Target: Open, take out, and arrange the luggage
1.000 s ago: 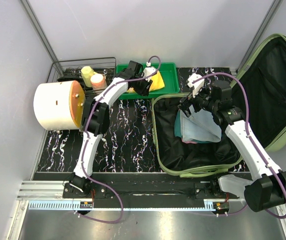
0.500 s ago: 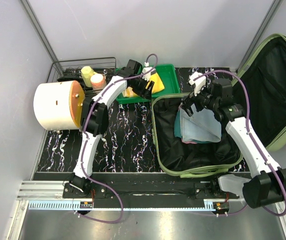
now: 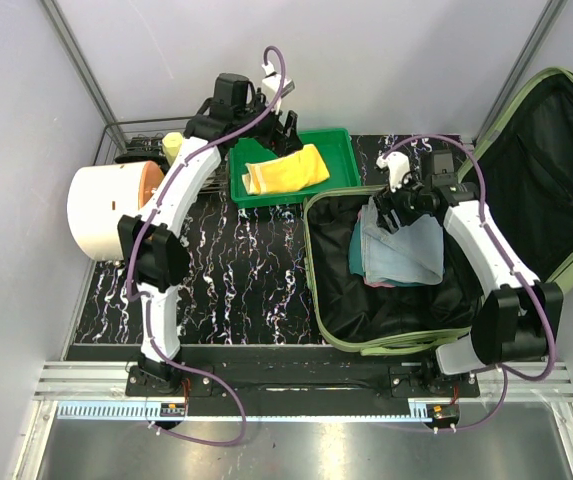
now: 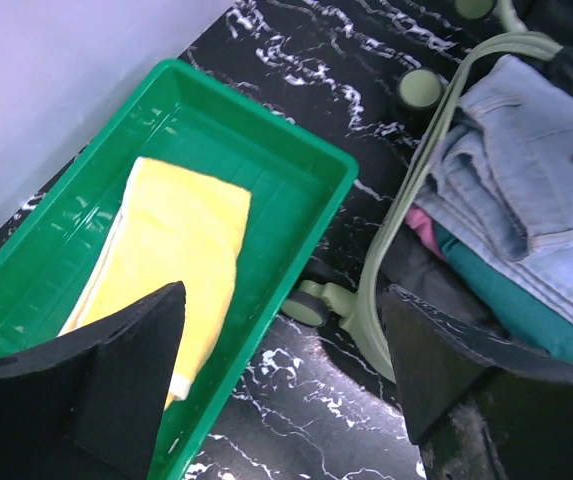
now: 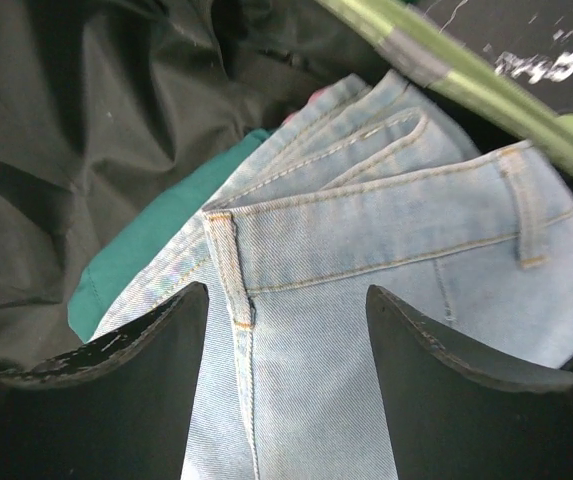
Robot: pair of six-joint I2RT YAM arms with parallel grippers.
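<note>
Since a second ago the left arm has lifted off the green tray (image 3: 342,152) and swung back toward the desk's far edge, leaving the yellow cloth (image 3: 286,169) uncovered. The right arm has drawn its wrist closer over the clothes.

The luggage (image 3: 314,262) lies open on the right half of the desk (image 3: 236,290). Its base sits flat toward the near right corner, and its black-lined lid leans out past the right edge. Two of its wheels (image 4: 423,88) face the tray.

A white drum (image 3: 101,215) with an orange face lies on its side at the left edge. A wire rack (image 3: 136,133) stands behind it in the far left corner.

The tray sits at the far edge, just beside the luggage's far left corner. The folded cloth lies inside it.

Folded pale jeans (image 3: 406,250) rest in the base's far part, on top of a teal garment (image 3: 355,256).

The left gripper (image 4: 281,350) hangs above the tray's middle, its jaws spread wide with nothing between them.

The right gripper (image 5: 286,380) hovers over the jeans' waistband, its jaws also wide apart and gripping nothing. Whether its tips touch the denim cannot be told.
</note>
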